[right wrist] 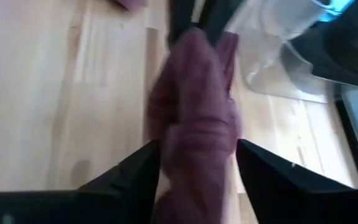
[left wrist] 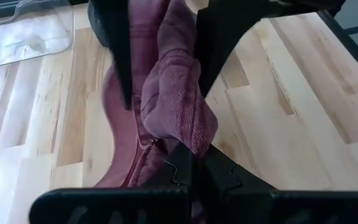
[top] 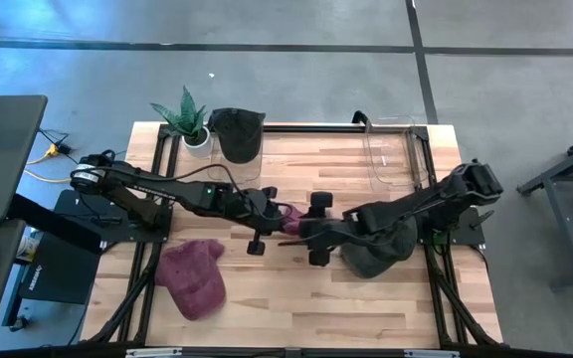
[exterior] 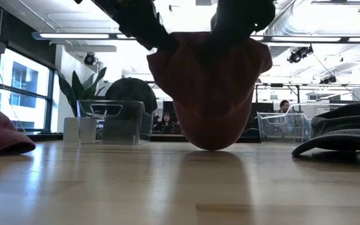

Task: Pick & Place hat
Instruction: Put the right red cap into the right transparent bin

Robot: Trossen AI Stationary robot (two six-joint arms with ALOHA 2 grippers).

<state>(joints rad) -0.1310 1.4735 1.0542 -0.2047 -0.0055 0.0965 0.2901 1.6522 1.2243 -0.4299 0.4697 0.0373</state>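
Midway over the table (top: 267, 298), a maroon hat (exterior: 208, 94) hangs pinched in the left gripper (top: 279, 214), brushing the wood; the right gripper (top: 311, 231) straddles it wide and should clamp as the left lets go

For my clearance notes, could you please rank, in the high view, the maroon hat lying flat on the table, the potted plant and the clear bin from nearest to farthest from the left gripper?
From the left gripper, at table centre:
1. Maroon hat, on the table's left front.
2. Potted plant, at the back left corner.
3. Clear bin, at the back right.
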